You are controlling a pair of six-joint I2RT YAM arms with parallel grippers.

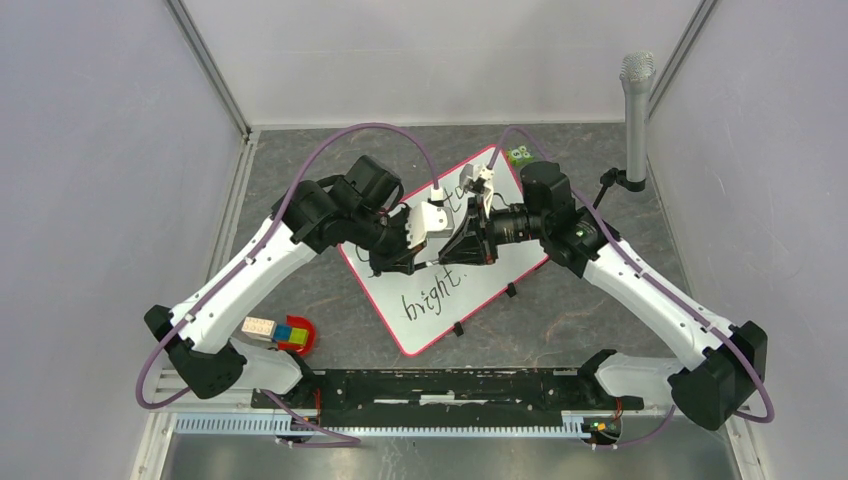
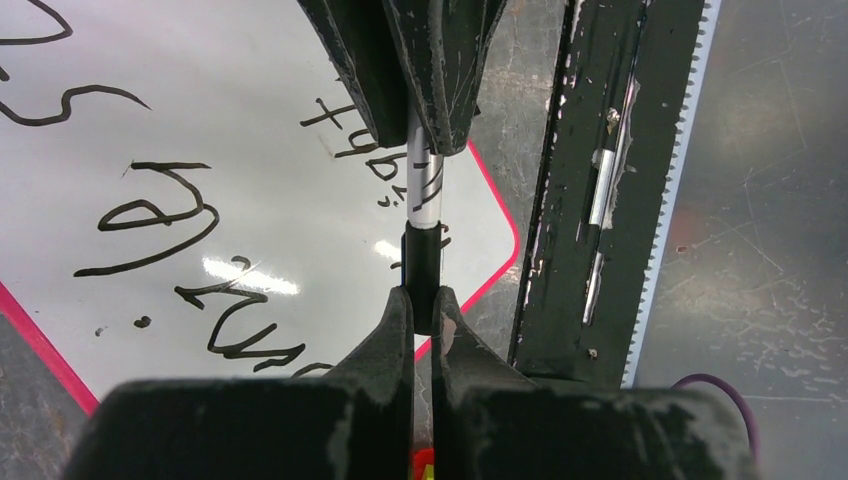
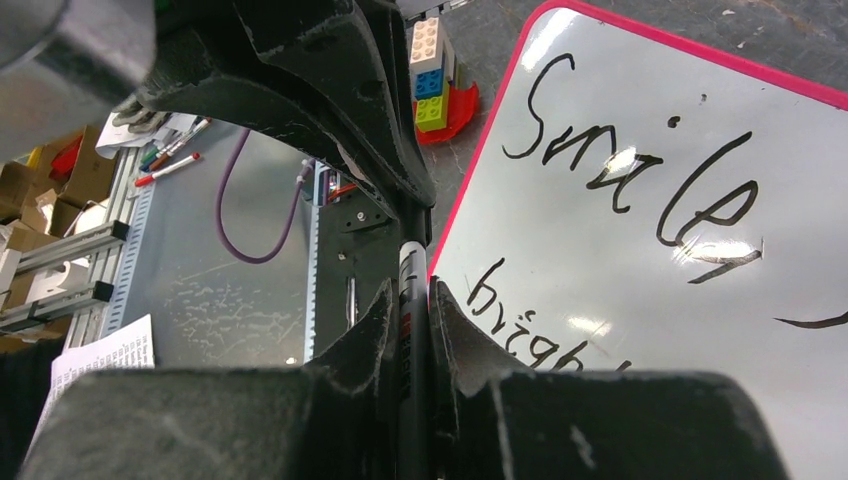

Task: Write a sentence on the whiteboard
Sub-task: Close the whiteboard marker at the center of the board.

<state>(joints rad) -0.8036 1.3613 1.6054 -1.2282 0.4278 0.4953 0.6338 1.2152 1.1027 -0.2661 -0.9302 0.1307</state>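
Note:
The whiteboard [image 1: 480,285] lies tilted on the table, red-pink framed. The sentence shows as "bright." [image 1: 432,297] from above, and as "Smile," [image 3: 620,170] over "bright" [image 3: 520,335] in the right wrist view. Both grippers meet over the board's middle. My left gripper [image 2: 422,300] is shut on the marker's black cap [image 2: 422,265]. My right gripper [image 3: 410,300] is shut on the marker's silver barrel [image 3: 408,270]. Cap and barrel [image 2: 426,185] sit in one line, joined end to end. From above, the left gripper [image 1: 415,262] and right gripper [image 1: 445,258] face each other.
A stack of coloured bricks in a red dish [image 1: 285,333] sits at the near left, left of the board. A grey microphone [image 1: 636,105] stands at the far right. A green object [image 1: 520,155] lies beyond the board's far corner. The black base rail [image 1: 450,385] runs along the near edge.

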